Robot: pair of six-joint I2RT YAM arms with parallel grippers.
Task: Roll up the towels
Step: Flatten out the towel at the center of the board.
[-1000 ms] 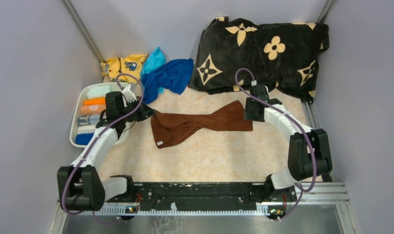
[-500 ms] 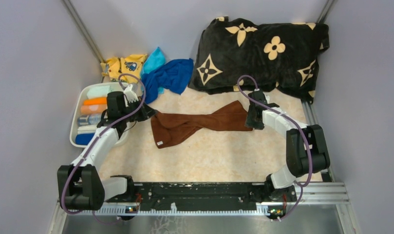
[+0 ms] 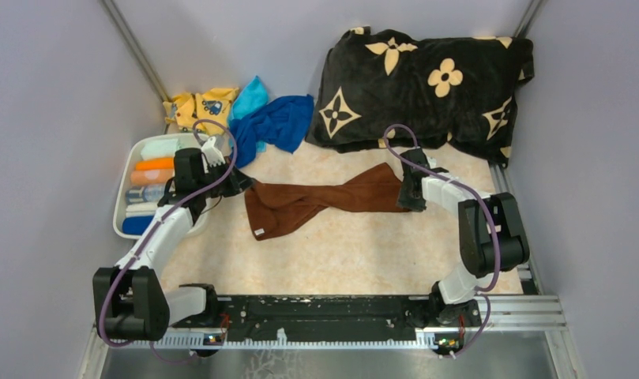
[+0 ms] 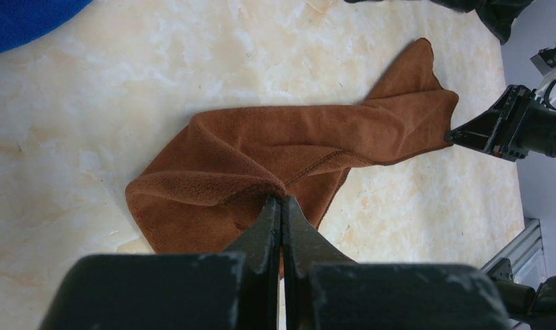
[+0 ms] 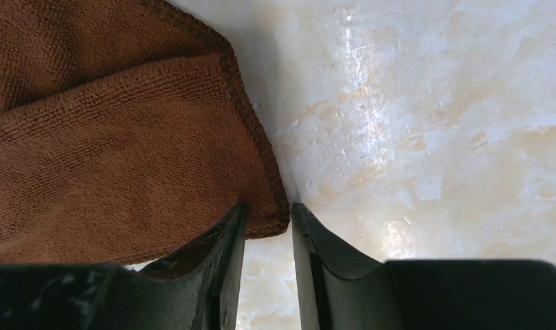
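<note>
A brown towel (image 3: pixel 324 201) lies twisted across the middle of the table. My left gripper (image 3: pixel 241 183) is at its left end. In the left wrist view the jaws (image 4: pixel 282 203) are shut on a raised fold of the towel (image 4: pixel 295 144). My right gripper (image 3: pixel 411 197) is at the towel's right end. In the right wrist view its jaws (image 5: pixel 267 220) stand a little apart around the towel's hemmed corner (image 5: pixel 110 137), low over the table. The right gripper also shows in the left wrist view (image 4: pixel 467 134), at the towel's far tip.
A black pillow with tan flowers (image 3: pixel 426 79) lies at the back right. Blue towels (image 3: pixel 272 126) and a yellow cloth (image 3: pixel 197 106) are piled at the back left. A white bin (image 3: pixel 120 207) with rolled towels (image 3: pixel 152 170) stands left of my left arm.
My right gripper has moved nearer and down to the brown towel's right corner. The left gripper and the towel have hardly moved.
</note>
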